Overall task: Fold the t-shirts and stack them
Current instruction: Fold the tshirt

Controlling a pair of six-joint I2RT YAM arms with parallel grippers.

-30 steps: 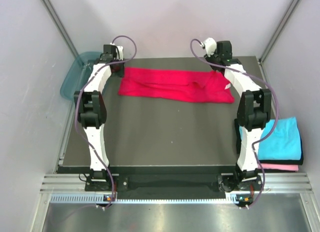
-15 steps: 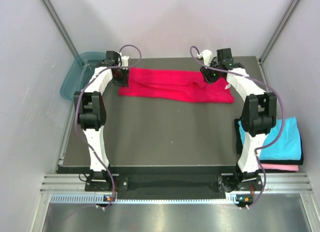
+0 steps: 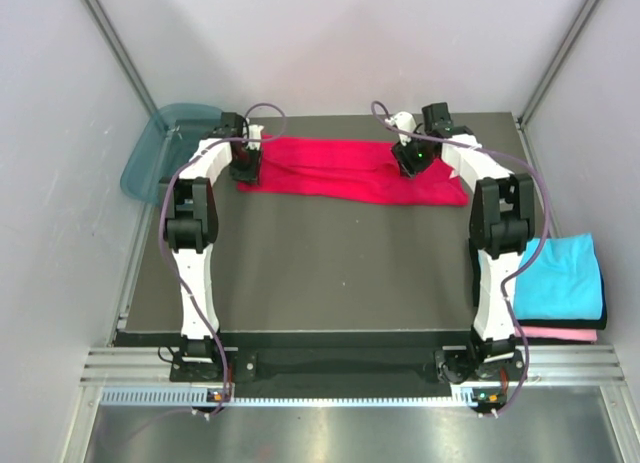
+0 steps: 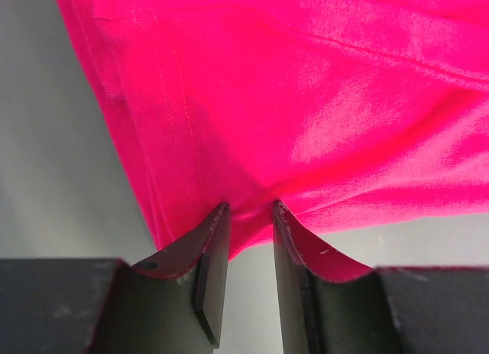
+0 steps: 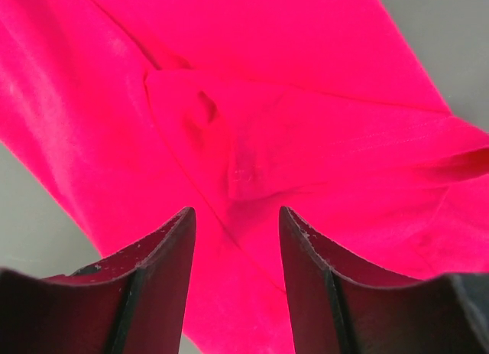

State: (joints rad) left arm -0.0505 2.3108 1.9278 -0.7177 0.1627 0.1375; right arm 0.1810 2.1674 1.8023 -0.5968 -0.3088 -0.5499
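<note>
A crimson red t-shirt lies folded into a long strip across the far part of the table. My left gripper is at its left end. In the left wrist view that gripper stands open with a narrow gap, its tips at the hem of the red t-shirt. My right gripper hangs over the strip's right part. The right wrist view has it open just above a creased fold of the red t-shirt. A folded cyan t-shirt rests on a black one, with a pink one further down, at the right.
A teal translucent tub stands off the table's far left corner. The dark table top stretches from the shirt to the arm bases. Grey walls close in the back and both sides.
Both grippers have come down and toward the front to the red shirt: the left to its left end, the right leftward over its right part. The shirt has not shifted.
</note>
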